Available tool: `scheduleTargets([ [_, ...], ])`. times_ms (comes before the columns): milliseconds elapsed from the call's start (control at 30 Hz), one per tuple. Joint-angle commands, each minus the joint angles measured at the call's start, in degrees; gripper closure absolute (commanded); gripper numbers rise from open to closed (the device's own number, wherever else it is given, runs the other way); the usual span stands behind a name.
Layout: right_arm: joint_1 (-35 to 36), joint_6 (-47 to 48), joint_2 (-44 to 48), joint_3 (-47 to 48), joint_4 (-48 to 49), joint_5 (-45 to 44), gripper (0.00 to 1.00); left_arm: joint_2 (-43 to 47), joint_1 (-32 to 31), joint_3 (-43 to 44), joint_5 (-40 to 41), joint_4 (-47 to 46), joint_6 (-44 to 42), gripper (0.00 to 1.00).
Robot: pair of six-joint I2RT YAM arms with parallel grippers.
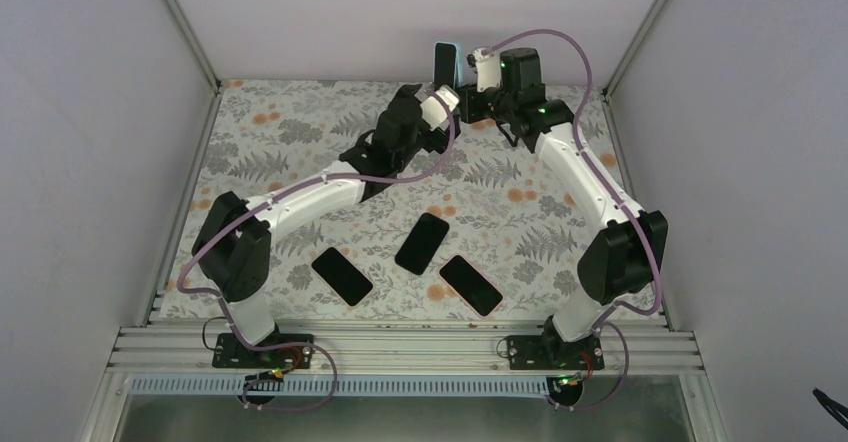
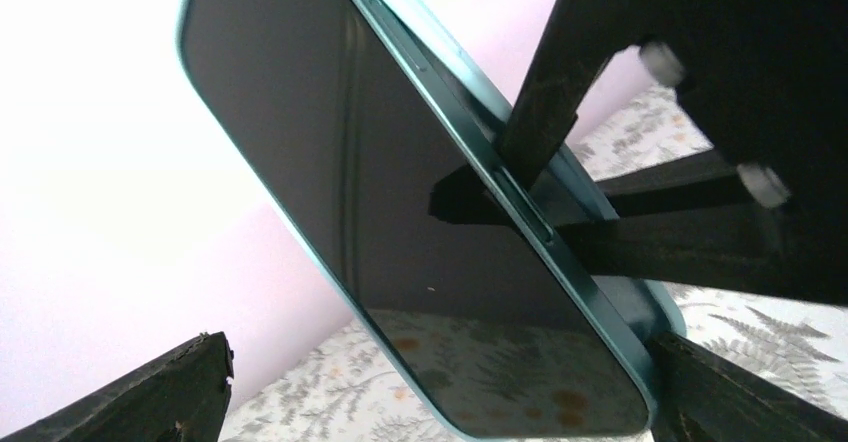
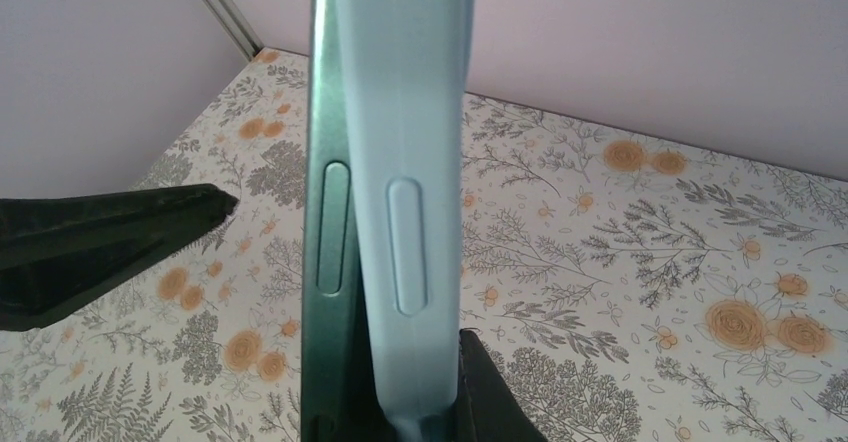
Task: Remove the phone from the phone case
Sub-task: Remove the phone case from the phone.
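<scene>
**Near field.** Two arms rise from bases at the near edge. Beyond the bases, three loose phones (image 1: 422, 243) lie flat on the floral mat (image 1: 300, 112). They are black slabs, set apart from one another, and their detail is too small to tell.

**Far field.** One phone case (image 1: 445, 62), pale blue, stands upright above the mat's far edge, and one phone (image 2: 330, 192) with a dark screen sits in it. In the top view only the upper part of the case clears the wrists.

- **Right gripper** (image 3: 395, 392): clamped on the phone case, with one finger (image 2: 470, 202) between the phone and the case and the other behind the case back.
- **Left gripper** (image 2: 440, 347): its two fingers are spread wide, with the phone's lower end between them and nearer the right-hand one. Whether it touches that finger cannot be told.

**Edge-on, right wrist view.** The phone's dark green rail carries one side button (image 3: 333, 227). It stands beside the case wall, which carries one raised button cover (image 3: 407, 247). The frame cuts off both ends. One left finger (image 3: 120, 237) points in from the left, clear of the phone.
</scene>
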State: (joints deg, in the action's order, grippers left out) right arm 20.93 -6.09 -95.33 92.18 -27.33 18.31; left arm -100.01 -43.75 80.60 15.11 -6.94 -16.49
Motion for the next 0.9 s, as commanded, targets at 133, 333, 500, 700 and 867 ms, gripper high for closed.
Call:
scheduleTargets([
  [133, 0.8, 0.5, 1.7, -0.9, 2.8, 2.1, 0.97, -2.3, -1.7, -1.5, 21.8, -27.0, -19.9, 0.0],
  [333, 0.8, 1.8, 1.8, -1.5, 0.0, 9.0, 0.97, -8.3, -1.6, -9.1, 29.9, -59.5, -39.5, 0.0],
  [500, 0.9, 4.3, 3.6, -3.0, -2.6, 14.3, 0.97, -12.2, -0.5, -9.1, 31.2, -67.9, -44.5, 0.0],
  [700, 1.1, 7.4, 4.5, -4.9, -6.2, 20.7, 0.97, -13.7, 0.8, -6.8, 30.2, -67.6, -44.2, 0.02],
  [867, 2.1, 10.2, 4.1, -5.2, -9.1, 24.1, 0.97, -13.9, -0.4, -7.2, 27.0, -67.8, -44.5, 0.27],
])
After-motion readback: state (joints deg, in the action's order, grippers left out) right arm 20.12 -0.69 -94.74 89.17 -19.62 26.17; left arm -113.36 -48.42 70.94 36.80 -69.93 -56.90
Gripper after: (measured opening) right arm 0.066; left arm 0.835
